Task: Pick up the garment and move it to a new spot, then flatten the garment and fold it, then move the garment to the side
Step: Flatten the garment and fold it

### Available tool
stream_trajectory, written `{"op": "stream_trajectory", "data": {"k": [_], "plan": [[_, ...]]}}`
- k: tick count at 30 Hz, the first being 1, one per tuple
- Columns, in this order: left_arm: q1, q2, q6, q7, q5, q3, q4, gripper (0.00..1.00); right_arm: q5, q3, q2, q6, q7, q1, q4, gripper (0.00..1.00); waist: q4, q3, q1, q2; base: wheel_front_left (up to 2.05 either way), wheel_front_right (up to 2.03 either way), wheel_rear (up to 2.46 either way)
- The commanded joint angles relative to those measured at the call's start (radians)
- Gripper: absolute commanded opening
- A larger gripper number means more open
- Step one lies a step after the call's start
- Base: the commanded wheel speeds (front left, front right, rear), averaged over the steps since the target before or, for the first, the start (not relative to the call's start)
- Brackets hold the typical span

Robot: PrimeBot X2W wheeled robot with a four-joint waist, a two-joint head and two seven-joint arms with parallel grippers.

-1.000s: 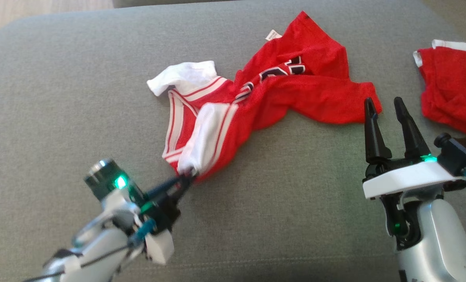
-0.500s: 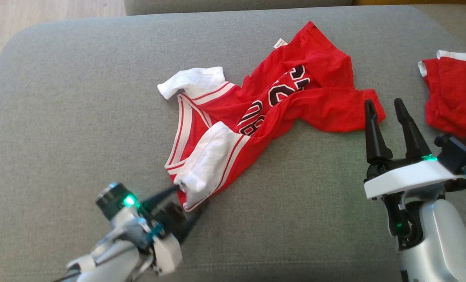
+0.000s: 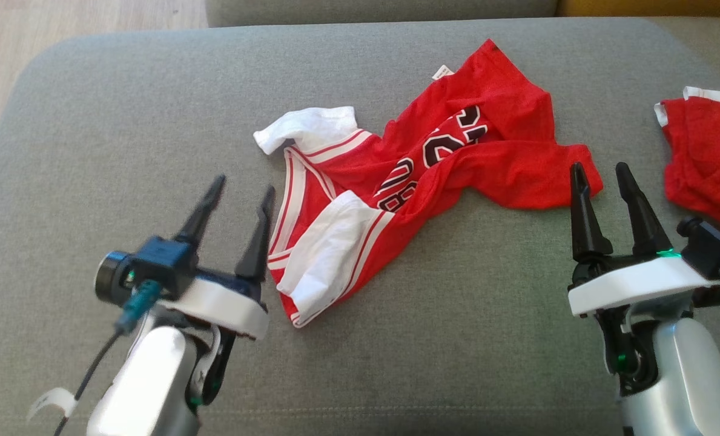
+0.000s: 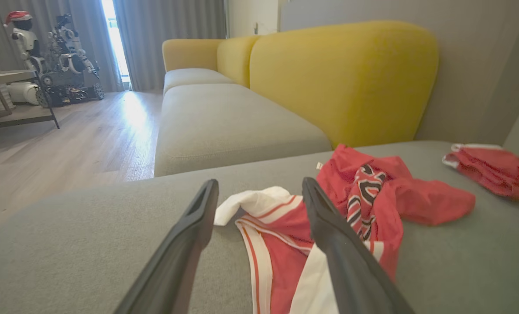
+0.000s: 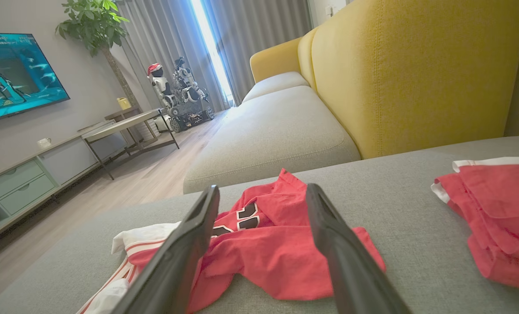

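A crumpled red garment [image 3: 420, 181] with white trim and dark numbers lies on the grey cushion [image 3: 123, 133], stretched from lower left to upper right. My left gripper [image 3: 241, 191] stands open just left of its white-trimmed end, holding nothing; the left wrist view has the garment [image 4: 364, 205] ahead of and partly behind the fingers [image 4: 329, 235]. My right gripper [image 3: 602, 172] is open near the garment's right corner, apart from it. From the right wrist, the garment [image 5: 263, 248] lies in front of the open gripper [image 5: 262, 192].
A second red cloth [image 3: 708, 154] lies at the cushion's right edge. A yellow sofa back [image 4: 346, 74] and another grey seat [image 4: 224, 122] stand beyond. Wooden floor [image 3: 8, 54] runs along the left. A parked robot [image 5: 172, 91] and low table stand far off.
My left gripper has let go of the garment's white-trimmed end, opened, and risen slightly to the left, fingers now pointing forward. The garment has settled flatter. The camera shifted slightly.
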Motion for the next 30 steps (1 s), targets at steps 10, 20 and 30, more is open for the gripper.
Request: {"op": "stream_trajectory", "data": {"k": [10, 20, 30], "plan": [[0.054, -0.137, -0.012, -0.005, 0.012, 0.187, -0.046, 1.0, 0.015, 0.03, 0.0, -0.001, -0.005, -0.001, -0.051, 1.0, -0.019, 0.003, 0.0, 0.0, 0.0, 0.0, 0.0], [0.081, -0.164, -0.048, -0.005, 0.039, 0.173, 0.048, 1.0, 0.024, 0.047, 0.0, -0.001, -0.011, -0.007, -0.038, 1.0, -0.038, 0.006, 0.0, 0.0, 0.0, 0.0, 0.0], [0.07, -0.166, -0.049, -0.005, 0.074, 0.103, 0.25, 1.0, 0.025, 0.052, 0.0, -0.001, -0.021, -0.003, -0.019, 1.0, -0.047, 0.002, 0.0, 0.0, 0.0, 0.0, 0.0]]}}
